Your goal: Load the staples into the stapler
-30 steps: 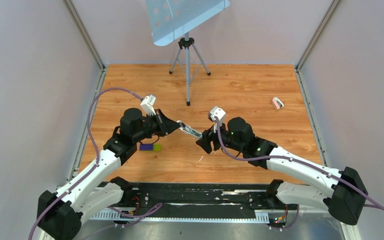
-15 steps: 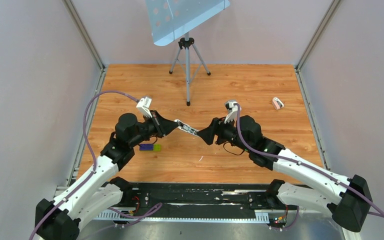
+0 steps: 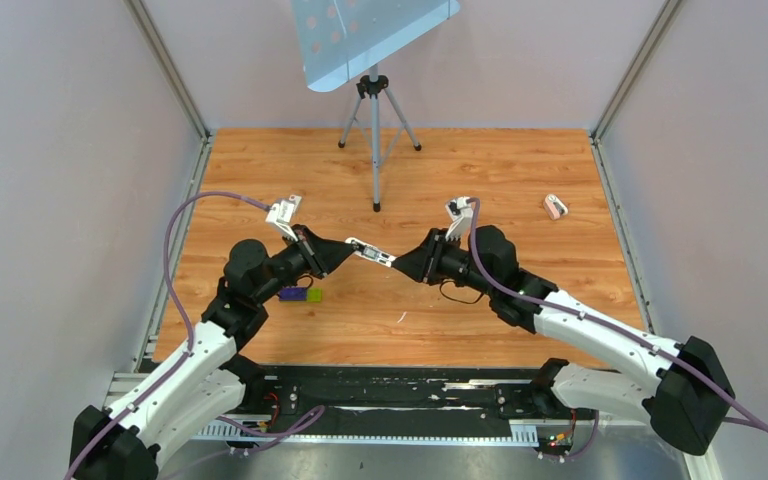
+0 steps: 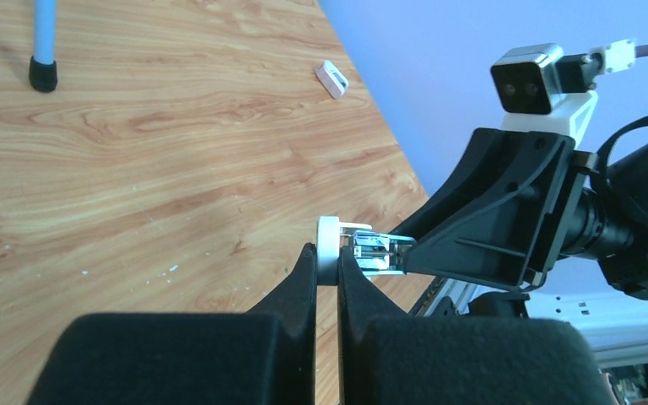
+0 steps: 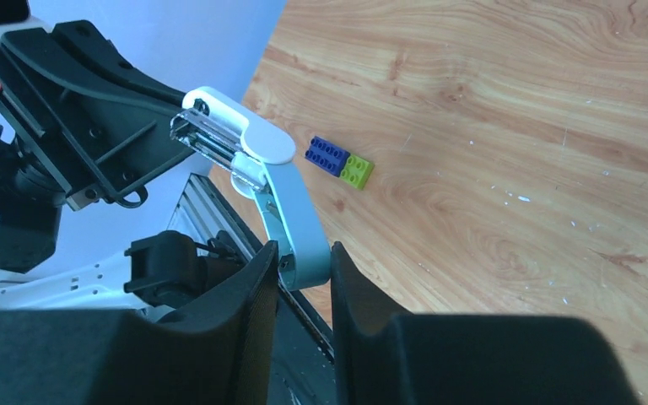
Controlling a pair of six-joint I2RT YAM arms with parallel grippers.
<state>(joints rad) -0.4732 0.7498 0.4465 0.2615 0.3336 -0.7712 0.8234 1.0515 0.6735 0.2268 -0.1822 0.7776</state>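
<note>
Near left, the purple-and-green block (image 3: 300, 295) is lying idle. Just beyond it, both arms are holding the stapler (image 3: 371, 254) in mid-air: the left gripper (image 3: 346, 249) is pinching its left end and the right gripper (image 3: 401, 264) is pinching the hinged arm. They're opening it, I'd say. The next move is calling for staples, perhaps in that small pink item (image 3: 555, 206) far right.

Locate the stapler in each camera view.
Top external: stapler at centre, between left gripper and right gripper.
Left wrist: lower centre, clamped in the gripper.
Right wrist: left of centre, above the gripper.
Shared landmark: the wooden table.
</note>
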